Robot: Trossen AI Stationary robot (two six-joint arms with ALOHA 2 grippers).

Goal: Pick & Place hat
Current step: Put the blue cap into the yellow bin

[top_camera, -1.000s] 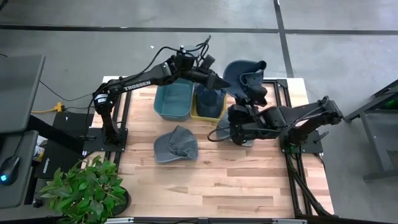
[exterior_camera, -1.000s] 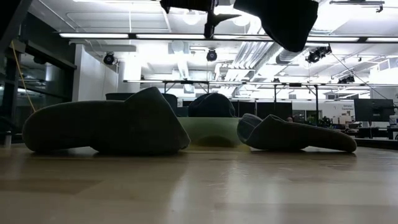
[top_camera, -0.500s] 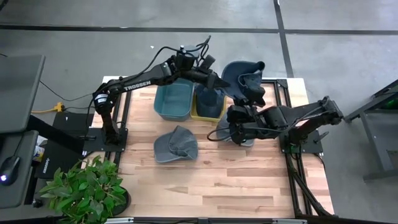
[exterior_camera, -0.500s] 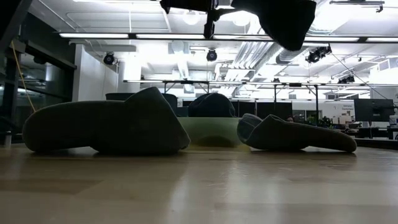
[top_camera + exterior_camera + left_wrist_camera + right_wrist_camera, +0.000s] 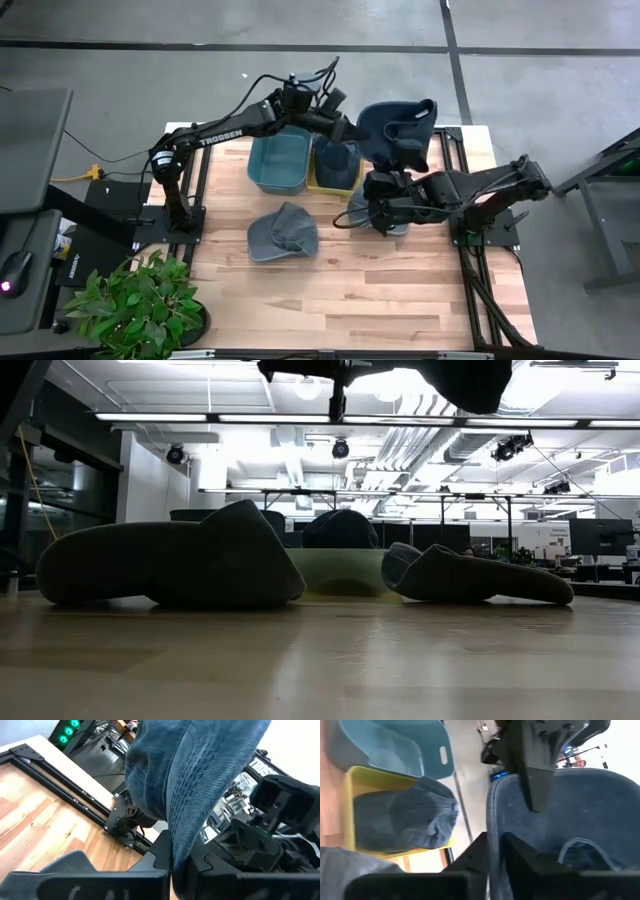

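Left gripper is pinching the blue hat [image 5: 392, 122] aloft; the right is opening to let go. Fabric is sagging limp and light; the stiffer brim looks safest to grip.

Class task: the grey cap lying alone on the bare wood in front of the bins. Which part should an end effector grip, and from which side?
Probably from above. The grey cap lies flat, crown domed, so pinch the crown's raised fold near its middle; the brim hugs the table.
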